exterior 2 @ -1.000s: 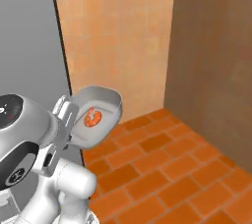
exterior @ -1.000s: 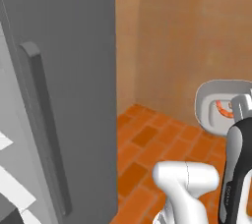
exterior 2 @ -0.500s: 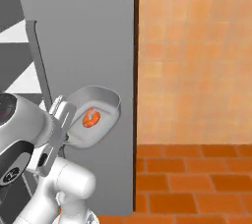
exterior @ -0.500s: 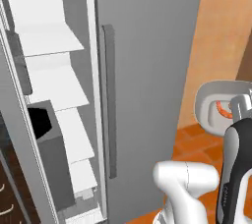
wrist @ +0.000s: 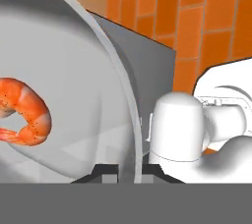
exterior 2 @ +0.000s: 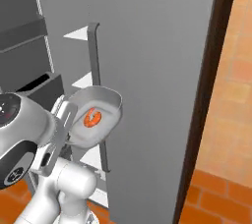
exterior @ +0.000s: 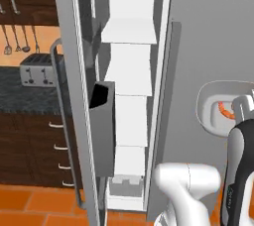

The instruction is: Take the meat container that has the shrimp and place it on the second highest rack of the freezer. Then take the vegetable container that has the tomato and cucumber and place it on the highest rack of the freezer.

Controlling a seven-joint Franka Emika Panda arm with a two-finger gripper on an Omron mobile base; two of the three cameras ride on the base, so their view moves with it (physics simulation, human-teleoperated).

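Clamped on the rim of the meat container (exterior 2: pixel 93 117), the gripper (wrist: pixel 129 168) carries the pale grey tub in the air in front of the freezer (exterior 2: pixel 152 70). One fingertip sits on each side of the tub's thin wall in the hand view. The shrimp (wrist: pixel 25 112) lies curled inside the tub. The freezer door (exterior: pixel 82 96) stands open to the left, its dark door bin (exterior: pixel 102 126) jutting across part of the opening. White shelves (exterior: pixel 128 74) stack up inside. Between tub and shelves stands the neighbouring grey door with its long handle (exterior 2: pixel 97 90). A toaster (exterior: pixel 35 69) sits on the dark counter (exterior: pixel 22 91) beyond the open door.
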